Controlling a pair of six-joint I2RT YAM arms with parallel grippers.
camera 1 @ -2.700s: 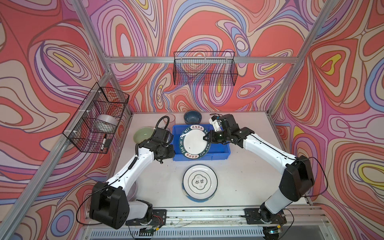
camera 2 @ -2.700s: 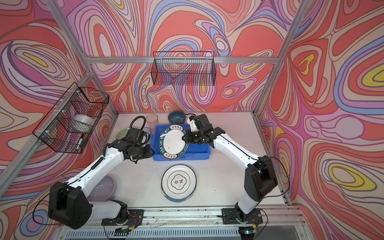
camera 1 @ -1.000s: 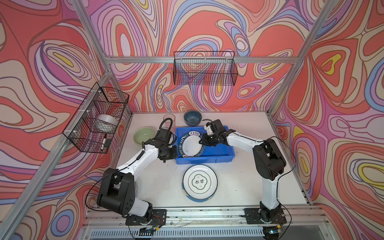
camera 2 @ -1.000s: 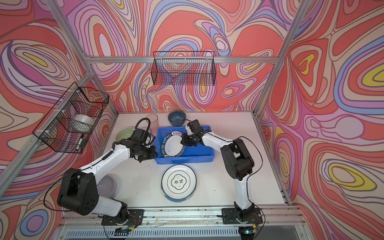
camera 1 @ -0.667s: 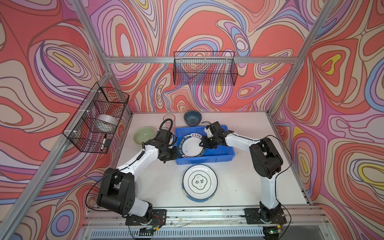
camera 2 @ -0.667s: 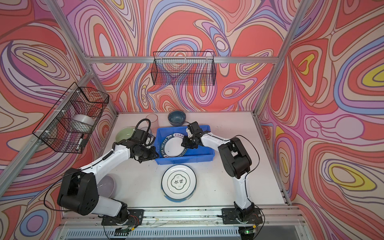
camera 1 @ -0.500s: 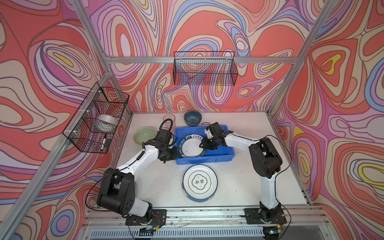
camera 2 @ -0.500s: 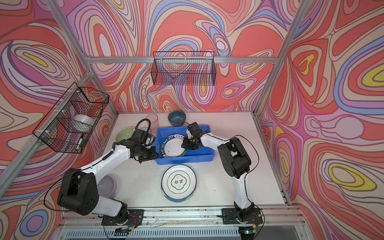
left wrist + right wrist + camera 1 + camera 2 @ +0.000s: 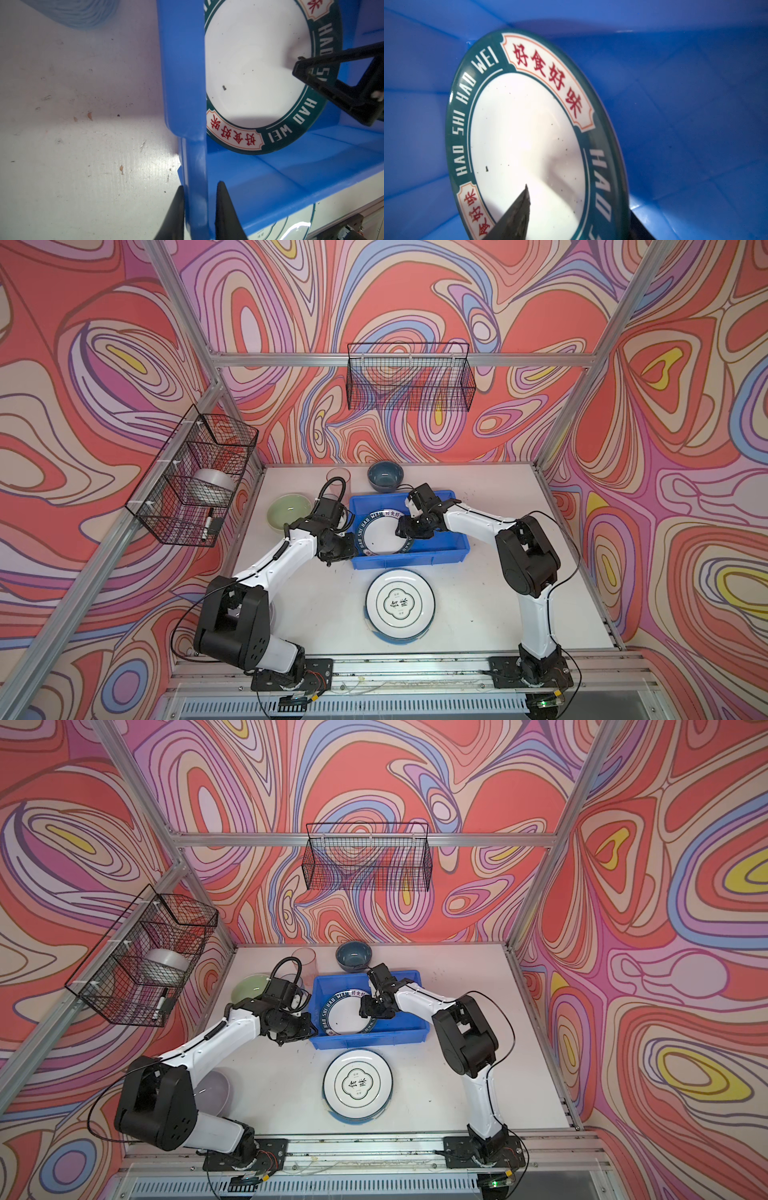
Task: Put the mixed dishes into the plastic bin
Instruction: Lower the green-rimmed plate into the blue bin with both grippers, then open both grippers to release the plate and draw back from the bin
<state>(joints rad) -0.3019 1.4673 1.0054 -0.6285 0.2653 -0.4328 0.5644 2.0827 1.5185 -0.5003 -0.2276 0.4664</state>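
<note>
Plate [image 9: 525, 128] rim: "HAO SHI HAO WEI"

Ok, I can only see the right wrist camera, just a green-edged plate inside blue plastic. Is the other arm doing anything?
Observer: Yes. The left tool is pinching the side wall of the blue bin, near a corner.
Operator: Are there more plates outside?
Observer: One lettered white plate lies on the table, just in front of the bin.
Operator: Any bowls?
Observer: Several, all outside the bin, including a pale green bowl and a dark blue bowl.
</note>
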